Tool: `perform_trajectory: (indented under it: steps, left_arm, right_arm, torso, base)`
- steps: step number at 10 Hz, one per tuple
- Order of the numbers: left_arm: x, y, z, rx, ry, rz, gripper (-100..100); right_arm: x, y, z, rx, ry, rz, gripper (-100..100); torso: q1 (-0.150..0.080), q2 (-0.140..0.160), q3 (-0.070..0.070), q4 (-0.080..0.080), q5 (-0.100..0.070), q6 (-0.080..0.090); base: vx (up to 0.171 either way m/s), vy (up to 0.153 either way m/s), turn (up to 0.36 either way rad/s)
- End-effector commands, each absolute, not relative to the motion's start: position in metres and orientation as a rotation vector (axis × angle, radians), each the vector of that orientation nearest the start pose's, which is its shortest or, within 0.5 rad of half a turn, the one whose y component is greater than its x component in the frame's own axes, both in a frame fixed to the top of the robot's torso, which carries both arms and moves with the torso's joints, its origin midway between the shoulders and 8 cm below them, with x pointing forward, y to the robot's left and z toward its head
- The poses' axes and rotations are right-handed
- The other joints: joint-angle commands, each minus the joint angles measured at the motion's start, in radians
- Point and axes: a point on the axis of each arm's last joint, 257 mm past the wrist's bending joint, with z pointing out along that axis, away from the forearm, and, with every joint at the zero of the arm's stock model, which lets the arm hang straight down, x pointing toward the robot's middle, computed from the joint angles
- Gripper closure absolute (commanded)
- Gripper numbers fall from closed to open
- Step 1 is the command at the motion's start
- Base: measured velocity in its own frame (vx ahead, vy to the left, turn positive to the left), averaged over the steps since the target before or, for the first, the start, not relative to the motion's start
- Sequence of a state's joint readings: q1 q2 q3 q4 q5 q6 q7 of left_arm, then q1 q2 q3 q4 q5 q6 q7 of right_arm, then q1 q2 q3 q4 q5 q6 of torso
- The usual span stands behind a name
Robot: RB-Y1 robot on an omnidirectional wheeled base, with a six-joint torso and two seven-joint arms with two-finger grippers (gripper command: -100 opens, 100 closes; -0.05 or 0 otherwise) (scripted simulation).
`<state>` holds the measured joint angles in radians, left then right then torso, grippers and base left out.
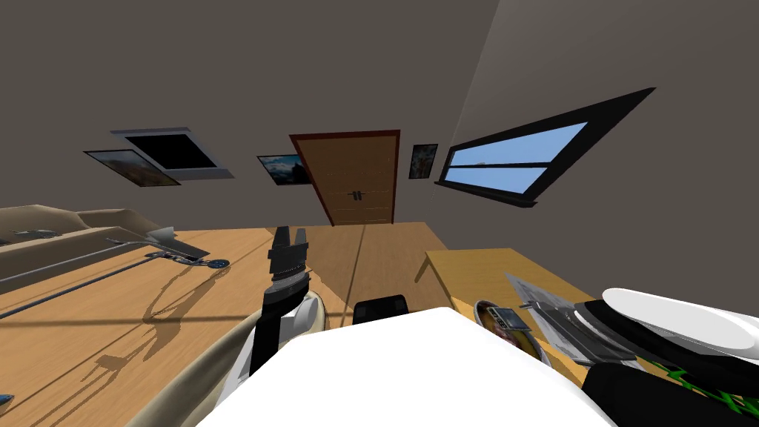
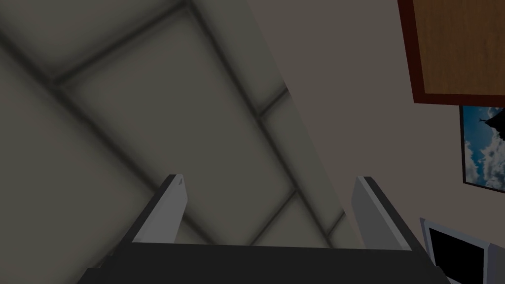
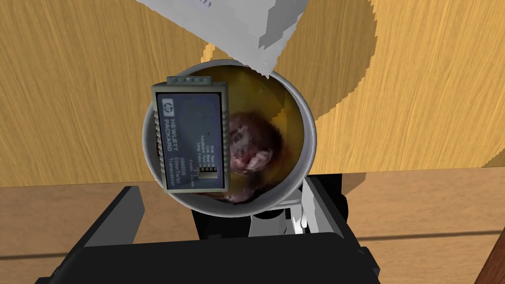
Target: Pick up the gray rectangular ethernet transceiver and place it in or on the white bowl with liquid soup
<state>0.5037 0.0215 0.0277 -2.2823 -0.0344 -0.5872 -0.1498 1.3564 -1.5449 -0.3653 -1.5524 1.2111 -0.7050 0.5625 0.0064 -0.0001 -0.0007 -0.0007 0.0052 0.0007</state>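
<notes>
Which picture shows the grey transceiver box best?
The right wrist view: the ethernet transceiver lies on the soup bowl, label readable. The head view shows it small, on the bowl. The left wrist view looks upward past its open left pincer.

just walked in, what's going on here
The grey transceiver lies flat across the white bowl of brown soup on the wooden table. The right claw is open by the bowl and holds nothing, so the placing looks done. The left claw is open too, pointing upward away from the table, and is not involved.
</notes>
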Motion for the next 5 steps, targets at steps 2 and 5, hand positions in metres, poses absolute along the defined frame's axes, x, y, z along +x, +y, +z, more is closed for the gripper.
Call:
perform_trajectory:
  steps: [2,5]
  left_arm:
    - [0.3274,0.2778,0.0403,-0.492,0.62,-1.132,0]
    - [0.3274,0.2778,0.0403,-0.492,0.62,-1.132,0]
  right_arm:
    - [0.0406,-0.6282,-0.3143,-2.119,2.345,-0.053,0]
    - [0.0406,-0.6282,-0.3143,-2.119,2.345,-0.053,0]
  torso:
    - [0.0,0.0,0.0,0.0,0.0,0.0]
    - [0.0,0.0,0.0,0.0,0.0,0.0]
  base:
    - [0.0,0.0,0.0]
    - [0.0,0.0,0.0]
